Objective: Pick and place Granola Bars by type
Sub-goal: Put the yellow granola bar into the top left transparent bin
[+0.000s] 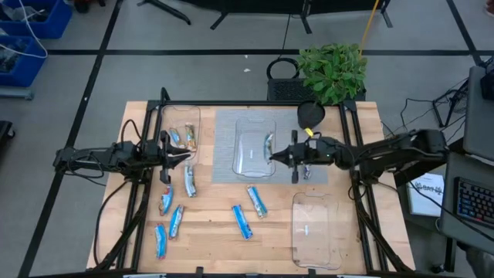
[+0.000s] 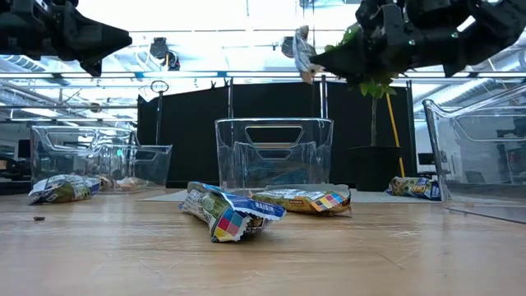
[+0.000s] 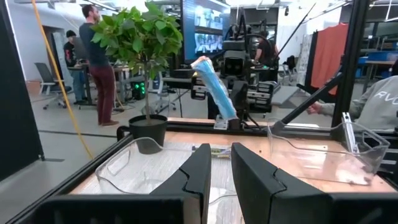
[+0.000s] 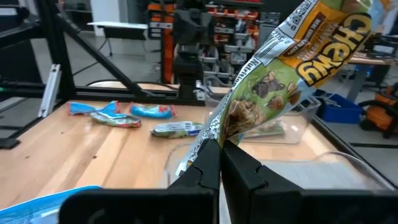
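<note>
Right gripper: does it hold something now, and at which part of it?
Yes. The right gripper, above the middle clear tray, is shut on a granola bar, pinching one crimped end of its wrapper. The left gripper holds nothing.

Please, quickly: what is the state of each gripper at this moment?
Left gripper: slightly open, holding nothing.
Right gripper: closed, holding a granola bar by its wrapper end.

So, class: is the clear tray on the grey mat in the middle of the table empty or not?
Empty. The middle tray holds no bar. The right gripper, beside the tray's right wall, is shut on a bar.
</note>
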